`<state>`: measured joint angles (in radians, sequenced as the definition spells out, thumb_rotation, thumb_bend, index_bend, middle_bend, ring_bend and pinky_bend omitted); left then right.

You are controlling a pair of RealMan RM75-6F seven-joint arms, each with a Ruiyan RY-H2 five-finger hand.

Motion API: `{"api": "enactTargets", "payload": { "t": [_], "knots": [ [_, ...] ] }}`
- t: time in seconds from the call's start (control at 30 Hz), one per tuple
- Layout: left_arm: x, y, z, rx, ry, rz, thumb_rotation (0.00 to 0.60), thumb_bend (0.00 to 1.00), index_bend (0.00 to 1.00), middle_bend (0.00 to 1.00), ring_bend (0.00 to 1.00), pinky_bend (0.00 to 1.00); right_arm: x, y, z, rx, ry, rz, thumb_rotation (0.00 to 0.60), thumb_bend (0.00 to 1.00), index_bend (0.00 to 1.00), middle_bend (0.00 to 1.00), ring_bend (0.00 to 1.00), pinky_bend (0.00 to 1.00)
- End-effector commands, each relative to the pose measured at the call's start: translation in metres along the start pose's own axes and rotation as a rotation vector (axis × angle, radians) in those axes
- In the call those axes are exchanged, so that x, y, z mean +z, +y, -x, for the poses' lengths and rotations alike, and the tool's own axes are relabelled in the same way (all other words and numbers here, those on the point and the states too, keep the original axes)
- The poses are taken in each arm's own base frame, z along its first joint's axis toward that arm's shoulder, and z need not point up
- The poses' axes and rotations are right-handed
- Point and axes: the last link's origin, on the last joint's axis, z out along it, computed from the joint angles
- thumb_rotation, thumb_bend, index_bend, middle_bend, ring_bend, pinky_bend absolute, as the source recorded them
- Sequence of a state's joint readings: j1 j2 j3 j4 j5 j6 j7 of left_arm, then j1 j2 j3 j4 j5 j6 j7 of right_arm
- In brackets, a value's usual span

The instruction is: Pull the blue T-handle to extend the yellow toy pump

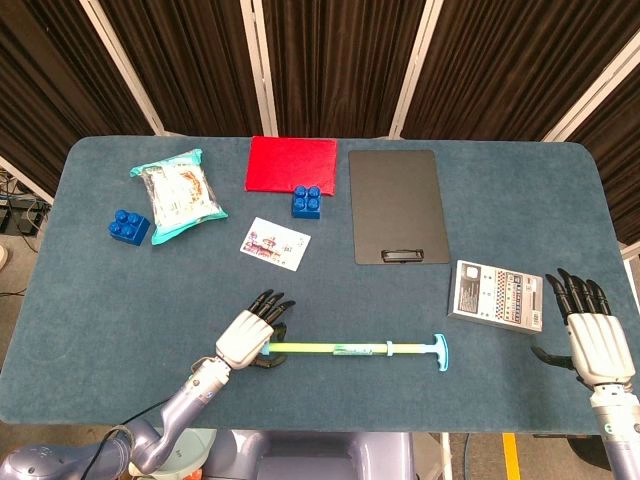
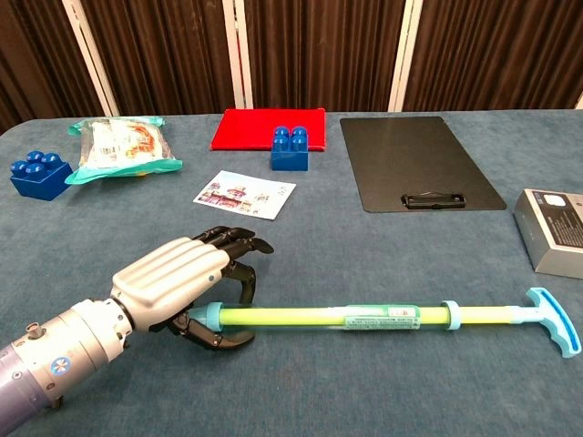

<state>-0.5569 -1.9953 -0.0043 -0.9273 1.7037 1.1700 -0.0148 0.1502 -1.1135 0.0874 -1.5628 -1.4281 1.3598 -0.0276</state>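
Lying across the lower middle of the head view, left to right on the blue table: the yellow toy pump, its capped end at the lower left and its blue T-handle toward the lower right. Cupped over that capped left end, the left hand, fingers arched above the tube and thumb curled beneath it in the chest view, partly open around the end; cannot tell whether actually touching or gripping. At the far lower right of the head view, well apart from the T-handle, the right hand, fingers spread and upright, holding nothing, out of the chest view. Just to the upper right of the T-handle, a grey box. Higher up, a black clipboard in the middle, a red pad with a blue brick at its lower edge, a small card, a snack bag and a second blue block at the upper left.
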Motion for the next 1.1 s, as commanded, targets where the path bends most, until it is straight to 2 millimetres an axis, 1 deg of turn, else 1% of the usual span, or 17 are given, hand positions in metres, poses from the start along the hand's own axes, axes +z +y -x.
{"api": "enactTargets", "payload": {
  "t": [0.03, 0.13, 0.27, 0.33, 0.5, 0.67, 0.8, 0.93, 1.1],
  "knots": [
    [0.000, 0.004, 0.000, -0.012, 0.016, 0.019, 0.600, 0.35, 0.60, 0.13, 0.00, 0.00, 0.000, 0.000, -0.001, 0.001, 0.002, 0.001, 0.600, 0.02, 0.00, 0.00, 0.00, 0.00],
    [-0.001, 0.007, -0.001, -0.021, 0.035, 0.035, 0.600, 0.39, 0.64, 0.14, 0.02, 0.00, -0.001, 0.000, -0.001, 0.002, 0.004, 0.001, 0.600, 0.02, 0.00, 0.00, 0.00, 0.00],
    [-0.003, 0.008, -0.003, -0.025, 0.061, 0.045, 0.600, 0.50, 0.67, 0.17, 0.03, 0.00, -0.001, 0.000, 0.000, -0.001, -0.001, 0.001, 0.600, 0.03, 0.00, 0.00, 0.00, 0.00],
    [-0.005, 0.008, -0.006, -0.031, 0.080, 0.054, 0.600, 0.55, 0.68, 0.18, 0.04, 0.00, 0.001, 0.002, 0.003, -0.013, -0.018, 0.010, 0.600, 0.06, 0.00, 0.00, 0.00, 0.00],
    [-0.009, 0.008, -0.014, -0.044, 0.096, 0.070, 0.600, 0.62, 0.71, 0.19, 0.04, 0.00, 0.011, 0.011, 0.014, -0.039, -0.075, 0.062, 0.600, 0.16, 0.10, 0.00, 0.00, 0.00],
    [-0.010, 0.006, -0.019, -0.072, 0.099, 0.065, 0.600, 0.64, 0.73, 0.21, 0.05, 0.00, 0.017, 0.010, 0.031, -0.051, -0.159, 0.066, 0.600, 0.23, 0.19, 0.00, 0.00, 0.00],
    [-0.013, 0.004, -0.021, -0.123, 0.095, 0.067, 0.600, 0.64, 0.74, 0.23, 0.06, 0.00, 0.018, 0.004, 0.044, -0.048, -0.214, 0.033, 0.600, 0.25, 0.24, 0.00, 0.00, 0.00],
    [-0.015, 0.003, -0.022, -0.144, 0.103, 0.082, 0.600, 0.64, 0.75, 0.23, 0.06, 0.00, 0.011, -0.004, 0.053, -0.044, -0.258, -0.002, 0.600, 0.25, 0.24, 0.00, 0.00, 0.00],
    [-0.017, 0.003, -0.024, -0.174, 0.110, 0.108, 0.600, 0.64, 0.75, 0.24, 0.06, 0.00, 0.000, -0.020, 0.057, -0.049, -0.257, -0.065, 0.600, 0.25, 0.24, 0.00, 0.00, 0.00]
  ]
}}
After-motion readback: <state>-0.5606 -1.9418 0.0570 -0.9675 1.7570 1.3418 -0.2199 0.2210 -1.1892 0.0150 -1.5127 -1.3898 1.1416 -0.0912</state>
